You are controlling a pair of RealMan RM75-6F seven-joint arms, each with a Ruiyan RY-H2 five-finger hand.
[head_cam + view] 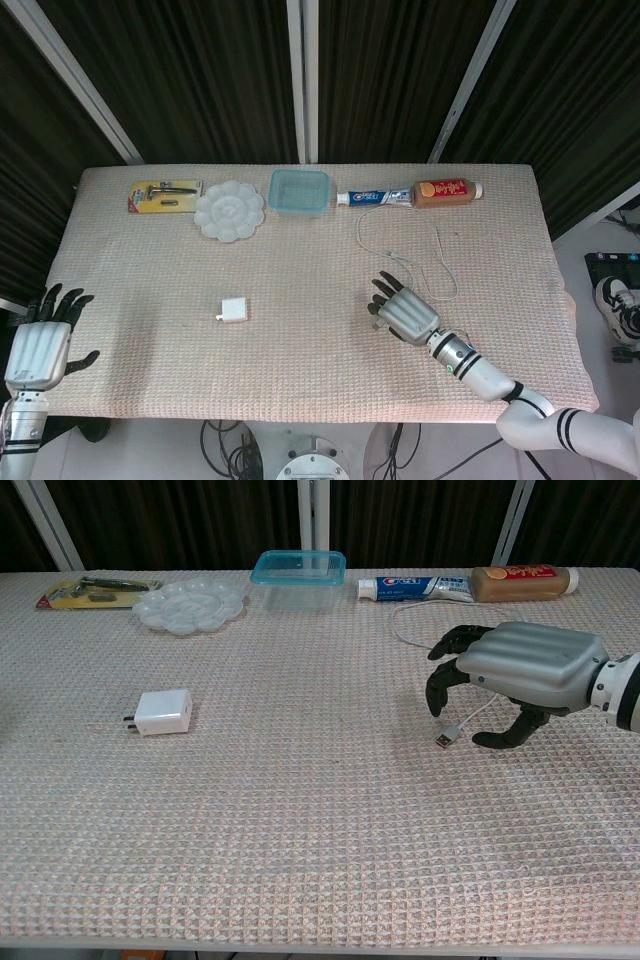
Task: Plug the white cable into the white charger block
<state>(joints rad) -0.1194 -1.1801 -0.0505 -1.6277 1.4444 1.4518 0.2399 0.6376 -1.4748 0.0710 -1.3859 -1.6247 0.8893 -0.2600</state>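
Fingers of the right hand (520, 675) arch apart over the plug end of the white cable (455, 727), holding nothing — the thumb sits just beside the plug and no fingertip is closed on it. From there the cable loops back across the woven table cover (300, 340) toward the toothpaste tube (374, 198) and the brown bottle (447, 189) at the far edge. White charger block (164, 712) lies flat well to the left of that hand, prongs pointing left, untouched. Left hand (40, 345) hangs off the table's left edge, fingers spread and empty. Along the back edge sit a packaged razor (164, 195), a white palette dish (229, 210) and a blue-rimmed clear container (299, 190) — all well apart from both hands
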